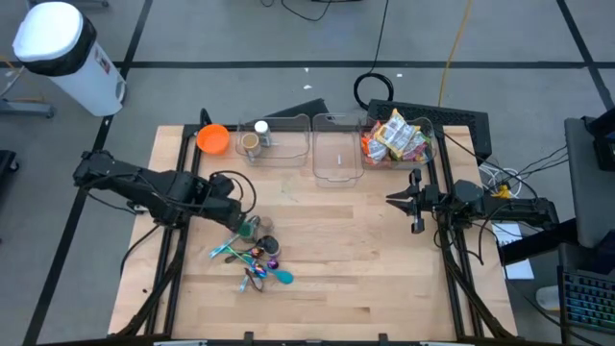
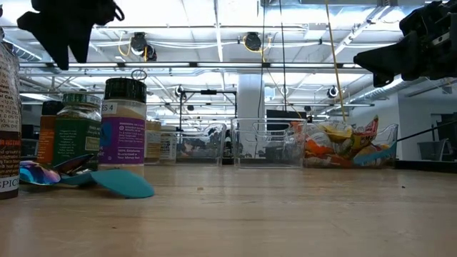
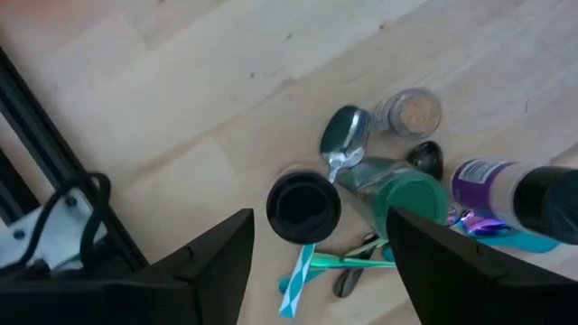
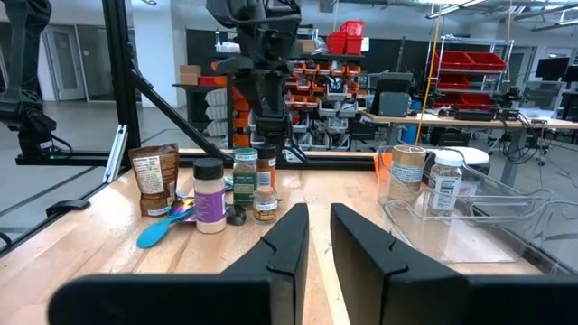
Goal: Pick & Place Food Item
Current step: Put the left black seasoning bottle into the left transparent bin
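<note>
Jars and spoons lie in a cluster at about 8 o'clock from the table (image 1: 327, 269) centre. In the left wrist view, a jar with a black lid (image 3: 303, 206) stands upright, and just beside it a jar with a green lid (image 3: 406, 194) stands upright too. A metal spoon (image 3: 344, 137) rests between these two and a small open jar of spice (image 3: 411, 113). A bottle with a purple label (image 3: 506, 188) stands at the edge of the cluster, over a teal spoon (image 2: 120, 183).

The left gripper (image 3: 321, 262) hangs above the cluster, over the black-lid jar. Its jaws are apart and hold nothing; the fingers (image 3: 217, 262) stand on both sides of the black lid but well above it.

Toward 12 o'clock, three clear bins stand in a row at the far table edge. The left bin (image 1: 279, 139) holds two jars, the middle bin (image 1: 336, 149) shows nothing inside, and the right bin (image 1: 399, 142) is full of snack packets (image 1: 396, 136). An orange bowl (image 1: 212, 138) sits just beside the left bin, at about 10 o'clock.

The right gripper (image 1: 404, 200) waits at 3 o'clock, above the table and well apart from the cluster. Its jaws are slightly open and grasp nothing.
</note>
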`<action>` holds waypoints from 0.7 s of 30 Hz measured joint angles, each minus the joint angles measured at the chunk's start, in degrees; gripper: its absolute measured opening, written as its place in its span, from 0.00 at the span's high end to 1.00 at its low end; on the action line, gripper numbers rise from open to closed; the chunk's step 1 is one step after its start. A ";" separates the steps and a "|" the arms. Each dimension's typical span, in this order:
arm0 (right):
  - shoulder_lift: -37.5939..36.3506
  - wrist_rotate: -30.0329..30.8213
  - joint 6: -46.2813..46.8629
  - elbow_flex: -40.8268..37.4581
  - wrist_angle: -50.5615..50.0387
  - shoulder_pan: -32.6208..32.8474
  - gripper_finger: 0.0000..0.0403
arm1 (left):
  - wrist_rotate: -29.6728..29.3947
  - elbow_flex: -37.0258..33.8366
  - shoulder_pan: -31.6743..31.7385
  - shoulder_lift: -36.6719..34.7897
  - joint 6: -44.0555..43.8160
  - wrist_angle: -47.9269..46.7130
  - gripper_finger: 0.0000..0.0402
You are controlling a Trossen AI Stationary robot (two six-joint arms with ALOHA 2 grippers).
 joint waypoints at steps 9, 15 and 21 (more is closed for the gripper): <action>0.00 0.02 0.00 0.00 0.00 0.01 0.89 | 8.31 -10.40 3.79 0.02 -1.67 2.35 0.28; 0.00 0.02 -0.02 0.00 0.00 0.00 0.89 | 9.70 -12.24 5.18 -0.11 3.59 5.98 0.22; 0.00 0.00 -0.01 0.00 0.00 0.01 0.89 | 9.73 -12.35 6.26 -0.55 6.35 8.44 0.23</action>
